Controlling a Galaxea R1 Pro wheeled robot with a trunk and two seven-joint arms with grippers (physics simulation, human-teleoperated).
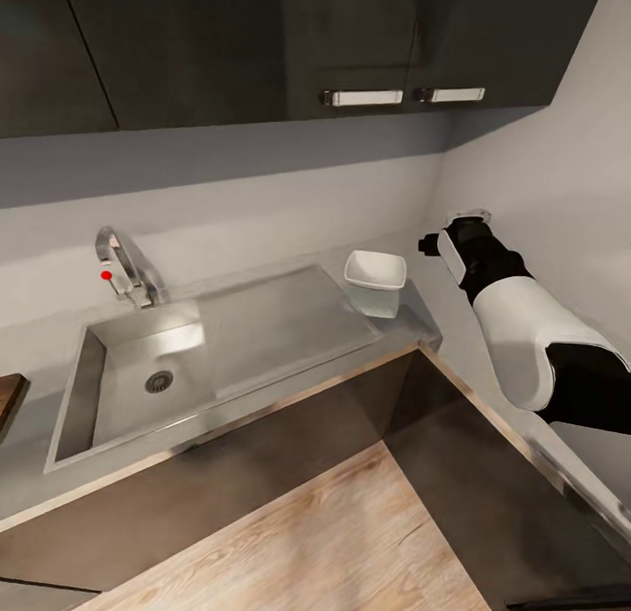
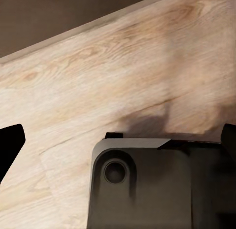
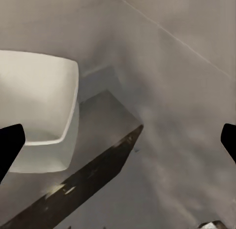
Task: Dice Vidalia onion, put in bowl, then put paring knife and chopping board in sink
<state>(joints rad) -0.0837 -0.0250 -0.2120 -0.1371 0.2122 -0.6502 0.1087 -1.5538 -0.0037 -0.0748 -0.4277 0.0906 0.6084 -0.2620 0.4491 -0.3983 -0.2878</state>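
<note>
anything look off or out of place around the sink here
Nothing looks spilled or damaged. The grey steel sink basin is bare, with no onion visible in it. The white squarish bowl stands upright at the counter's far corner. A dark brown wooden board just shows at the picture's left edge.

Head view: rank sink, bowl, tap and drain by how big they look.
1. sink, by far the largest
2. tap and bowl: look alike, so unranked
3. drain, smallest
</note>
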